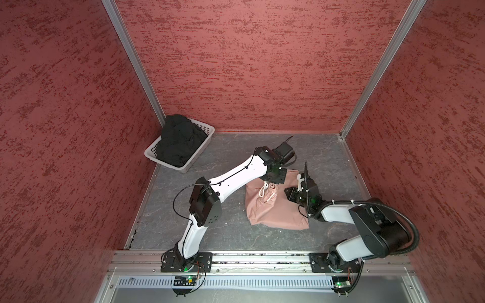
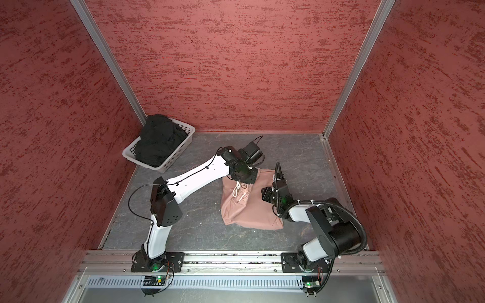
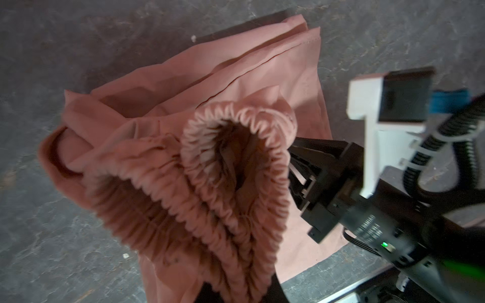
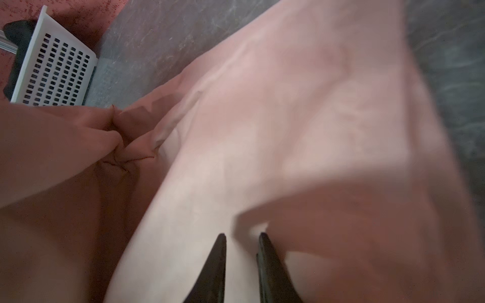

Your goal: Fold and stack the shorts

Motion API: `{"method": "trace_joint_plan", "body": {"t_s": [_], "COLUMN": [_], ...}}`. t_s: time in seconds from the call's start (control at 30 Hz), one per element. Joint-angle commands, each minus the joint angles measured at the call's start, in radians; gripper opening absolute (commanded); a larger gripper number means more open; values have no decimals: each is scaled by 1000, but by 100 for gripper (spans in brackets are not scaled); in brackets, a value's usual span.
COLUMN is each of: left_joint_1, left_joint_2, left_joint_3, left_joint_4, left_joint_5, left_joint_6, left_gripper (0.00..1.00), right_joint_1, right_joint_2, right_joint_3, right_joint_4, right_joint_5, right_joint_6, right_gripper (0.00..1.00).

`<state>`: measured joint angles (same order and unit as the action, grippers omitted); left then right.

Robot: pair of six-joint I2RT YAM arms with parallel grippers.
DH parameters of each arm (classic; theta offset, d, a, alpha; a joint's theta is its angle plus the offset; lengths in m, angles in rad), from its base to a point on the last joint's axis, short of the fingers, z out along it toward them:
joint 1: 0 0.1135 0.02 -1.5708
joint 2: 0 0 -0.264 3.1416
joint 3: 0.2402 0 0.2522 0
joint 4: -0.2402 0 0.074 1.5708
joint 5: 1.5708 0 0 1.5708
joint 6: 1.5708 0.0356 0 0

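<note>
Left gripper (image 1: 270, 183): clamped on gathered waistband (image 3: 236, 162) of dusty-pink cloth shorts (image 1: 275, 212), mid-table.
Right gripper (image 4: 241, 251): black tips narrowly apart over pink cloth; grip cannot be told.
Top views only: pale drawstring (image 1: 265, 192).
Hidden: left fingertips, from above.
Black crumpled shorts (image 1: 181, 141): inside white perforated plastic basket (image 1: 162, 162), far-left corner.
Room: grey stone-look tabletop (image 1: 223, 236) around pink shorts.

Two pairs of shorts are in view: one dusty-pink pair (image 1: 275, 212), carrying a single pale drawstring (image 1: 262, 192), and one black pair (image 1: 181, 143). There is one white perforated basket (image 1: 168, 162) and one grey stone-patterned tabletop (image 1: 223, 236). The two robot arms are one left arm (image 1: 236, 171) and one right arm (image 1: 336, 213), on two black base plates (image 1: 203, 258); three red textured walls (image 1: 249, 65) meet at two aluminium corner posts (image 1: 136, 65).
</note>
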<state>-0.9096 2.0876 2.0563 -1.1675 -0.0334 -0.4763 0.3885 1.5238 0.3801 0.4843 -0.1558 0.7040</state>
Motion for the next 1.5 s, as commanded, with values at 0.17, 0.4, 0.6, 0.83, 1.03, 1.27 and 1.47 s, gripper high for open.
{"method": "trace_joint_plan", "body": {"t_s": [0.17, 0.4, 0.6, 0.83, 1.03, 1.27, 1.47], "left_joint_1": [-32, 29, 155, 242, 188, 134, 94], "left_joint_2": [-1, -140, -340, -461, -423, -330, -280], "left_joint_3": [9, -44, -153, -218, -221, -232, -218], "left_joint_4": [37, -45, -130, -193, -165, -102, -33], "left_joint_5": [-10, -102, -224, -290, -252, -200, -132], "left_joint_6": [-4, 41, 81, 108, 104, 104, 106], "left_gripper": [13, 8, 3, 3, 3, 2, 2], "right_joint_1": [-13, 2, 78, 202, 179, 75, 46], "right_joint_2": [144, 233, 248, 308, 195, 36, 141], "right_joint_3": [0, 26, 122, 281, 277, 163, 158], "right_joint_4": [204, 288, 213, 144, -2, -127, -64], "right_joint_5": [-90, -162, -153, -147, -51, 15, -44], "right_joint_6": [64, 102, 75, 74, 14, -50, -49], "right_gripper": [23, 21, 21, 22, 27, 25, 17]}}
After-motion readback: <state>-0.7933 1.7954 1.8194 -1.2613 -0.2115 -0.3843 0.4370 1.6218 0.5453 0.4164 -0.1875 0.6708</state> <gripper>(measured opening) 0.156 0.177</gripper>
